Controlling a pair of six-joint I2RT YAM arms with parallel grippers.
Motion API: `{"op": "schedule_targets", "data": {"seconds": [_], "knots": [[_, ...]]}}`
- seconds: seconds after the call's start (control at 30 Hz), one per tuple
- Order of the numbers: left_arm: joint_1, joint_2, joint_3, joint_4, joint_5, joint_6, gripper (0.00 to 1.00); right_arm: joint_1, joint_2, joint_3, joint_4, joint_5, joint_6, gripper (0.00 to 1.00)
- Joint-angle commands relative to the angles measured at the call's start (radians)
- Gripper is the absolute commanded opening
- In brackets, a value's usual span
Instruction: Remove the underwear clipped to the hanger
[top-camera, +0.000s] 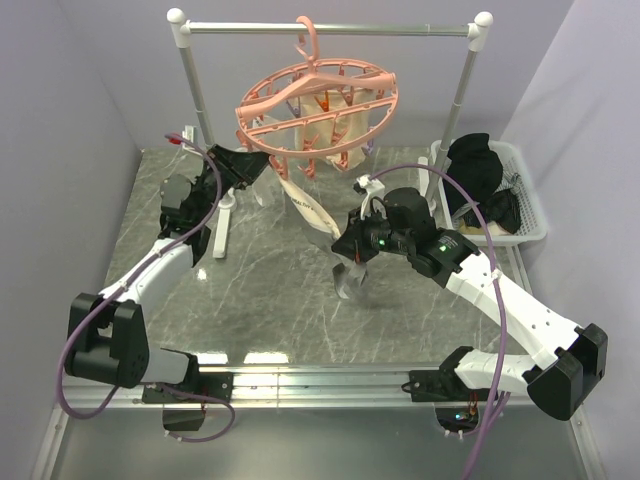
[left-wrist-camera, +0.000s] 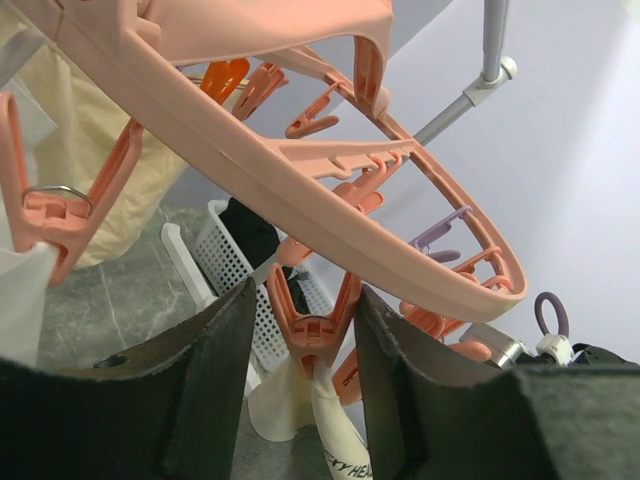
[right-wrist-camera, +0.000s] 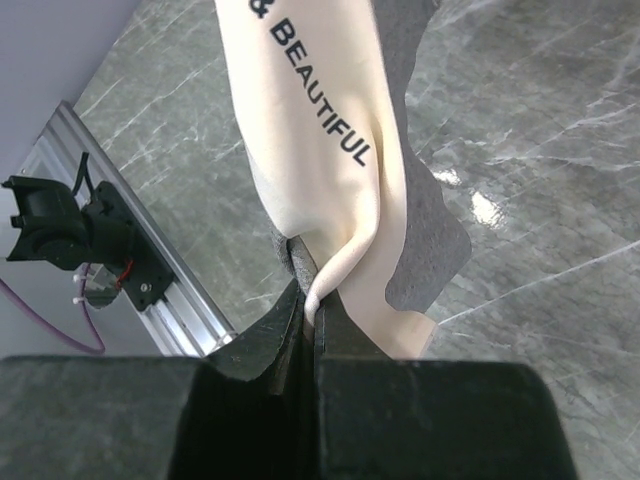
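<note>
The salmon-pink hanger (top-camera: 320, 100) hangs by its hook from the silver rail. Several cream underwear pieces (top-camera: 335, 125) are clipped under it. My left gripper (top-camera: 250, 165) is open at the ring's left edge. In the left wrist view its jaws (left-wrist-camera: 305, 300) straddle an orange clip (left-wrist-camera: 312, 325) that pinches cream fabric (left-wrist-camera: 290, 395). My right gripper (top-camera: 355, 255) is shut on a cream and grey underwear (top-camera: 308, 208) that stretches from that clip down to it. The right wrist view shows its jaws (right-wrist-camera: 312, 300) pinching a fold of this lettered cream fabric (right-wrist-camera: 320, 130).
A silver rail (top-camera: 330, 30) with white caps stands on two posts at the back. A white basket (top-camera: 520, 190) at the right holds black garments (top-camera: 480, 165). The grey marble table (top-camera: 250, 300) has a metal strip along its near edge.
</note>
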Motion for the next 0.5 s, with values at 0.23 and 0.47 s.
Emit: {"op": "schedule_targets", "data": {"seconds": [0.23,0.47], "knots": [[-0.002,0.033,0.066,0.102,0.013,-0.002,0.42,-0.004,-0.010,-0.004,0.010,-0.040,-0.031,0.00],[-0.002,0.044,0.098,0.093,0.025,-0.004,0.10,-0.004,0.003,0.000,0.016,-0.042,-0.029,0.00]]}}
